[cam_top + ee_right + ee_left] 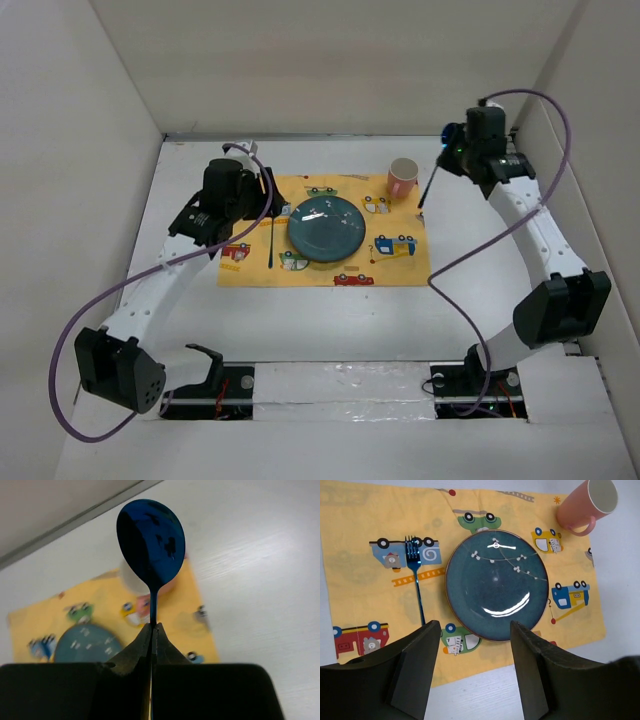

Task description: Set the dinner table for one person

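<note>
Right wrist only — right pincer (152,626) clamped on blue spoon (151,540), left wrist — left pincer (474,630) wide, fork (415,575) beside plate (495,587)

The dinner table (330,320) lies bare around the mat (400,265); plate (327,229), fork (416,580), cup (402,178) crowd it.

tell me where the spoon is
The spoon is clamped in the right end effector, bowl end up; in the top view it hangs just right of the pink cup, by the mat's right edge.

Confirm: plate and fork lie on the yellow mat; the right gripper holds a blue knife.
Not a knife: the right wrist view shows the right gripper shut on a blue spoon. The plate and fork lie on the yellow mat.
</note>
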Controlling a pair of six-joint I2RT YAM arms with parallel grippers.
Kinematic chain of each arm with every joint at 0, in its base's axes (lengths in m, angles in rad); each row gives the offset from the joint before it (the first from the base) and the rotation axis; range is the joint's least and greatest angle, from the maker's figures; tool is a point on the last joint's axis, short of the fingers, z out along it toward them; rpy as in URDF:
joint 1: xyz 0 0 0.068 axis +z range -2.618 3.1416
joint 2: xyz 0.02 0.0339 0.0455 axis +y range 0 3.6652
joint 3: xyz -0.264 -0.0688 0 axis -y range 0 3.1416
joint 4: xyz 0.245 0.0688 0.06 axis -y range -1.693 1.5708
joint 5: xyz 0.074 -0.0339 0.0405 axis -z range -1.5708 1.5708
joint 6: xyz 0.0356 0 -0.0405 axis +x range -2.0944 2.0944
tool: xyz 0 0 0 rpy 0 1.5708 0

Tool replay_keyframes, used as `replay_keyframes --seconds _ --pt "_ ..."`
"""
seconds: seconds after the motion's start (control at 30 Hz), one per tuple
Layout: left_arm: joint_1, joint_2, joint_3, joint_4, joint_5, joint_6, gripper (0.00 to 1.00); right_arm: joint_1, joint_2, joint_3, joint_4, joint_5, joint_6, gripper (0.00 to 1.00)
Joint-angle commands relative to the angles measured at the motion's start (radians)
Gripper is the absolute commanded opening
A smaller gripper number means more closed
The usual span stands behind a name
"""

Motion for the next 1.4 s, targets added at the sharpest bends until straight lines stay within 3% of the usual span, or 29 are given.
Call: replay_keyframes --seconds 0.0,0.1,0.23,0.67,1.37 --pt "-0.004 0.019 0.077 0.027 0.016 -0.012 0.55 0.192 0.005 -0.009 -0.038 -0.122 -0.070 0.00" --pt "-0.004 0.044 0.104 0.027 0.025 -0.013 0.57 0.297 0.025 -0.062 -0.008 -0.170 -0.051 0.00" --pt "-0.004 0.059 0.120 0.027 0.032 -0.013 0.57 0.334 0.114 -0.062 0.012 -0.162 -0.050 0.00" --pt "-0.004 0.018 0.034 0.049 0.037 -0.030 0.58 0.293 0.348 -0.073 0.045 -0.076 -0.060 0.00" --pt "-0.004 0.041 0.017 0.060 0.029 -0.026 0.58 0.273 0.474 -0.049 0.068 -0.059 -0.068 0.01"
